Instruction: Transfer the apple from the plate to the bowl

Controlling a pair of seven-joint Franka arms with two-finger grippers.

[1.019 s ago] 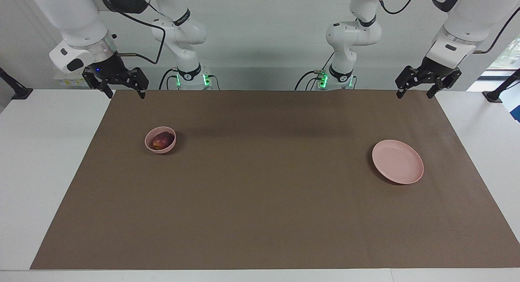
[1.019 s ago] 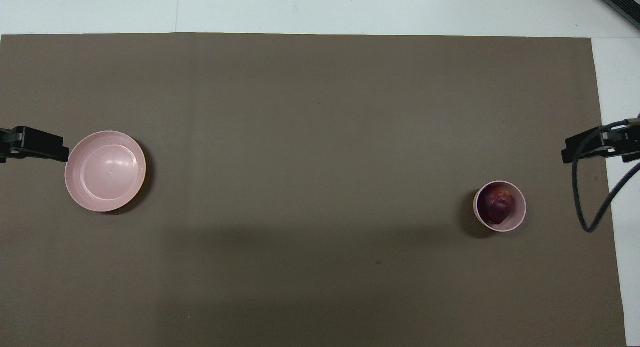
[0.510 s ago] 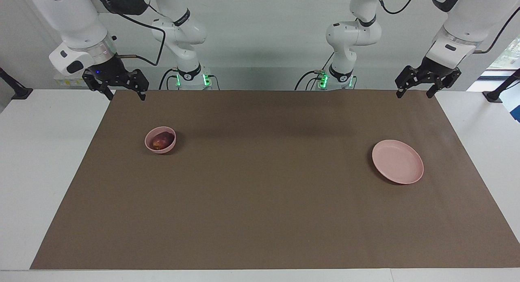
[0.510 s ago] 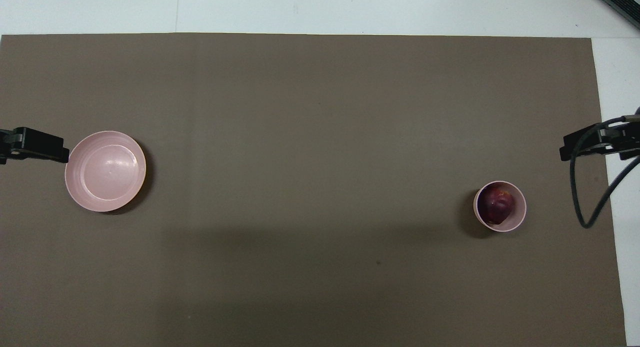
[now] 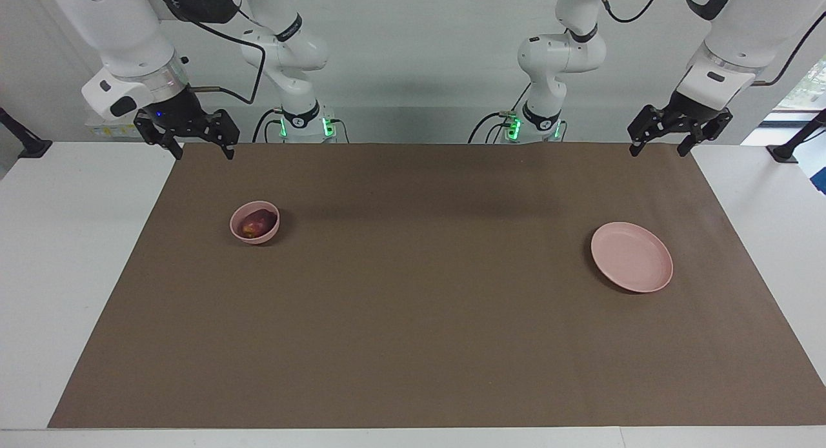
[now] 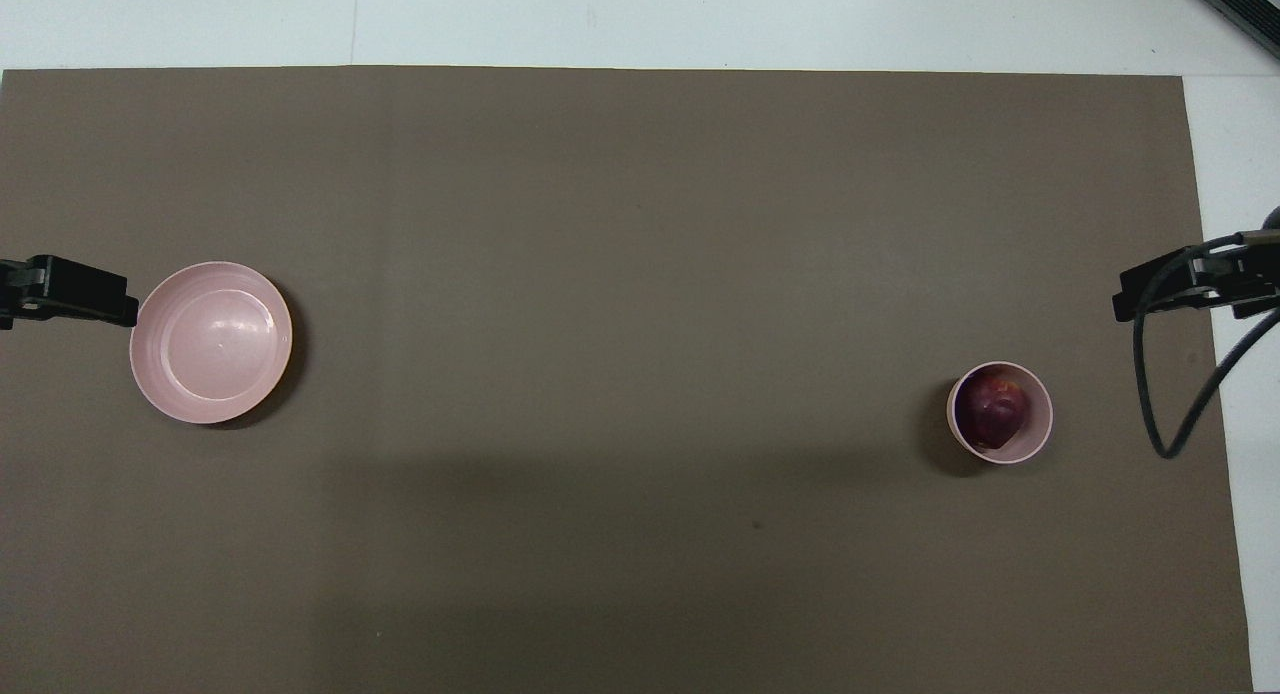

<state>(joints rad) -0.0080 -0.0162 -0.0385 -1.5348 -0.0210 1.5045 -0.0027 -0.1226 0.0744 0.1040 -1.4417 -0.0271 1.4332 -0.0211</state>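
Now the right gripper (image 5: 201, 153) hangs with jaws spread over the brown mat's (image 5: 413, 319) edge on the tabletop (image 5: 64, 241); the apple (image 5: 257, 223) sits in the bowl (image 5: 255, 234); well apart toward the left arm's end, the plate (image 5: 632, 265) lies bare, the left gripper (image 5: 659, 150) likewise spread.

Maroon apple (image 5: 256, 222), pink bowl (image 5: 267, 234)

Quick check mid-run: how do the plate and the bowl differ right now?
The plate is wide and flat with a low rim; the bowl is small and deep. The plate is bare, while the bowl holds the apple. The plate sits toward the left arm's end of the table, the bowl toward the right arm's. Both are round and pale pink.
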